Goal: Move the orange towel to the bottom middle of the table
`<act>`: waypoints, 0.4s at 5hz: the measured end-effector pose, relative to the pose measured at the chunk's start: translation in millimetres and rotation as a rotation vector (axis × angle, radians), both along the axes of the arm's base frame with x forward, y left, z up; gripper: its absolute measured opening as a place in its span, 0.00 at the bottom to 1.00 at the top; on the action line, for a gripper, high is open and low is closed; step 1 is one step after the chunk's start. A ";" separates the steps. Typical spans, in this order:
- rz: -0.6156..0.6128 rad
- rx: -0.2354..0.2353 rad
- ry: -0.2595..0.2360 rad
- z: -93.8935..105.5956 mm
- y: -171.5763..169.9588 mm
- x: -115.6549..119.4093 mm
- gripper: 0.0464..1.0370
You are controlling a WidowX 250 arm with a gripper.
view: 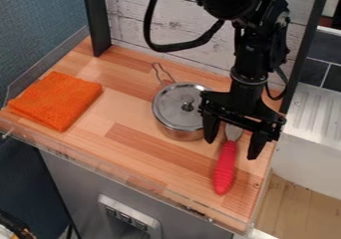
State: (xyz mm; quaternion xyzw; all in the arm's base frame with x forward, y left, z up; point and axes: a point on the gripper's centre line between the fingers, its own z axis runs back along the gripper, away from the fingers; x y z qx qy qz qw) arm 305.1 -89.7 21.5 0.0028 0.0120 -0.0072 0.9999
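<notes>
The black robot arm comes in from about one o'clock at the top edge, bends at its bulky upper joint and drops almost straight down, its black gripper (232, 150) pointing at the light wooden tabletop (143, 171) around four o'clock. The claw is spread wide, its two fingers well apart and gripping nothing. A slim utensil with a ridged red handle (225, 171) and a metal end lies beneath, that end showing between the fingers, the handle towards six o'clock. The folded, square-looking orange cloth towel (57, 101) lies flat at about ten o'clock on the tabletop (quite the brightest thing there), well apart from the gripper. Between them, near the middle, sits a round steel pot with a shiny metal lid (178, 106), its wire handle pointing to eleven o'clock. A black cable (180, 47) loops out on the arm's nine o'clock side.
</notes>
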 end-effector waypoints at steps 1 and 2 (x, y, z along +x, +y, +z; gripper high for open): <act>0.002 0.007 0.028 -9.0 0.7 -3.0 0.96; 0.008 -0.005 0.014 8.0 -2.8 4.3 0.96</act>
